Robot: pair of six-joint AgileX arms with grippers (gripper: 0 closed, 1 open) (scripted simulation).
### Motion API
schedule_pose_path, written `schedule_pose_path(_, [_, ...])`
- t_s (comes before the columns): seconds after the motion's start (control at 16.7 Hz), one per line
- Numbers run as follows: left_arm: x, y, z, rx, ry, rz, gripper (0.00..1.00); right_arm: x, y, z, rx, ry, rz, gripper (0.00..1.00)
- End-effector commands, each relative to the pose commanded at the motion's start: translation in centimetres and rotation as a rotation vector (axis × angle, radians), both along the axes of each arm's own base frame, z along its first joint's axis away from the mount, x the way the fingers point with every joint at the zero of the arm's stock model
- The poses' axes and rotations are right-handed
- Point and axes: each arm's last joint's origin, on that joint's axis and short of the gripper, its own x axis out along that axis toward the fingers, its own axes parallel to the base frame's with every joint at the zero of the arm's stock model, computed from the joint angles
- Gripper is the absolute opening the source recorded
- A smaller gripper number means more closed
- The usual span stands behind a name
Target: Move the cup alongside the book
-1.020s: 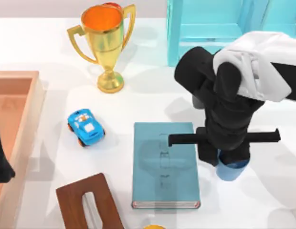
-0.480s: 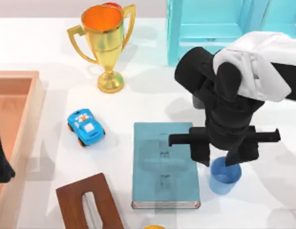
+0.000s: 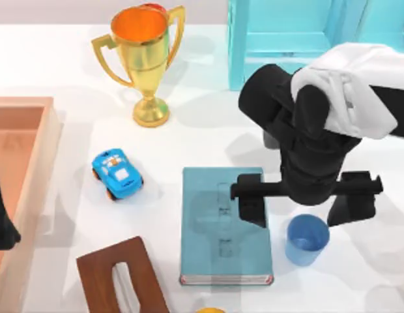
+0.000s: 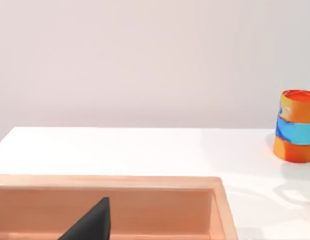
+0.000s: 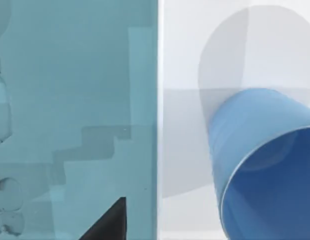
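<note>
The cup [image 3: 307,239], a small light-blue tumbler, stands upright on the white table just right of the book [image 3: 221,228], a teal hardcover lying flat. My right gripper [image 3: 302,212] hovers above the cup, open, its fingers [image 3: 253,210] spread wide with one over the book's right edge and the other past the cup. Nothing is held between them. In the right wrist view the cup [image 5: 265,165] sits beside the book cover [image 5: 70,100] with a narrow strip of table between them. My left gripper [image 3: 0,225] is parked at the table's left edge over the tray.
A gold trophy [image 3: 142,59] stands at the back. A blue toy car [image 3: 117,173] is left of the book, with a brown wooden tissue box [image 3: 124,277] at the front. A wooden tray [image 3: 26,156] lies at the left, a teal cabinet [image 3: 287,32] behind, and an orange-blue can [image 4: 295,126] farther off.
My right gripper's fingers have spread apart and let go of the cup, which now stands free on the table beside the book. The left arm has not moved.
</note>
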Motion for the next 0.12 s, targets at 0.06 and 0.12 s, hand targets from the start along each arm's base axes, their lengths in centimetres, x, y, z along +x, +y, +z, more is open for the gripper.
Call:
schedule_pose_path(0.06, [0.00, 0.00, 0.00, 0.000, 0.000, 0.000, 1.00, 0.00, 0.00, 0.00, 0.000, 0.000, 0.000, 1.00])
schedule_pose_path(0.12, [0.00, 0.00, 0.00, 0.000, 0.000, 0.000, 1.00, 0.00, 0.00, 0.00, 0.000, 0.000, 0.000, 1.00])
